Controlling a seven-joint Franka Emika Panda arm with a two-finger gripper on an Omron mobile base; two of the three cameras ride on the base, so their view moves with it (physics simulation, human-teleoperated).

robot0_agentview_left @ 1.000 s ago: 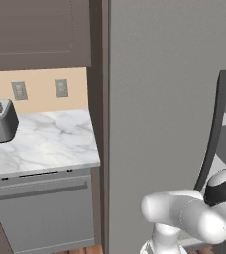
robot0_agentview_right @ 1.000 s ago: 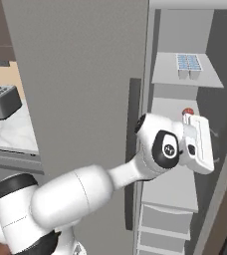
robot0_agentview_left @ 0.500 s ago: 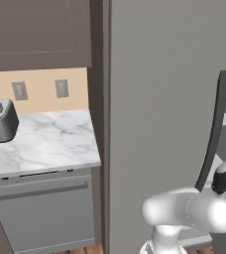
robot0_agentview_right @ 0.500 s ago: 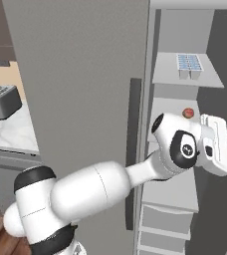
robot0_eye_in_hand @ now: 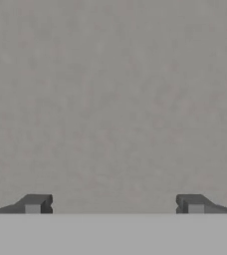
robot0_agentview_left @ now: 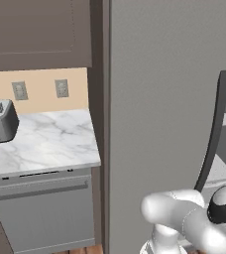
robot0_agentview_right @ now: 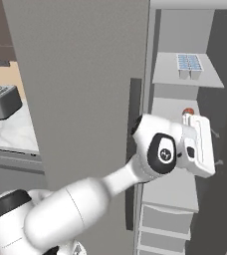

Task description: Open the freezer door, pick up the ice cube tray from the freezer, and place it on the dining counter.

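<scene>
My gripper [robot0_eye_in_hand: 114, 204] has fingers spread wide, nothing btwn them, facing a flat grey surface close up. Tray [robot0_agentview_right: 190, 63] sits on the top shelf of the freezer [robot0_agentview_right: 185, 149], above and well apart from my hand, door [robot0_agentview_left: 169, 99] already swung open. Prob light, stiff, slick plastic w/ thin walls, so I'd pinch across a long rim and keep it level.

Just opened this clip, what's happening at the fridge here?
The white arm has reached into the open freezer, with the freezer door swung out. Its gripper is open and holds nothing, facing a plain grey surface close up. The ice cube tray sits untouched on an upper shelf, above the hand. A small red-orange item rests on the shelf below it.
</scene>
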